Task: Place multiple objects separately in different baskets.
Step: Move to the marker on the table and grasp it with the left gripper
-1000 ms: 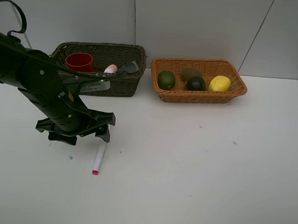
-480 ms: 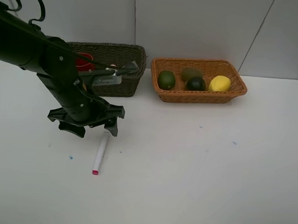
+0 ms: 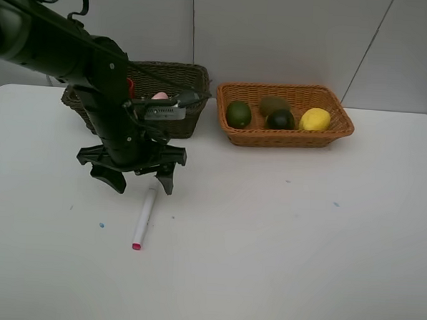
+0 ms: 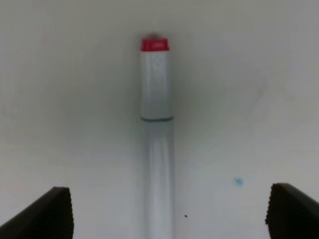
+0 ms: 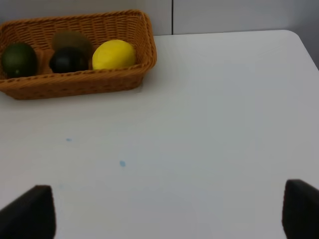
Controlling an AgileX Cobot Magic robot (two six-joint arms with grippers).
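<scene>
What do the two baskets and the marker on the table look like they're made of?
Dark basket: woven wicker or rattan, matte olive-brown; the strand weave shows along its rim and wall.
Tan basket: the same sort of weave, light orange, slightly glossy; it could be a synthetic imitation.
Marker: probably smooth plastic, a white barrel with a faint sheen and a pinkish-red tip, clearest in the left wrist view.

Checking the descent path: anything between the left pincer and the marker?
Nothing. In the left wrist view the open left pincer straddles the marker with only bare table around it; the exterior high view shows the same.
</scene>
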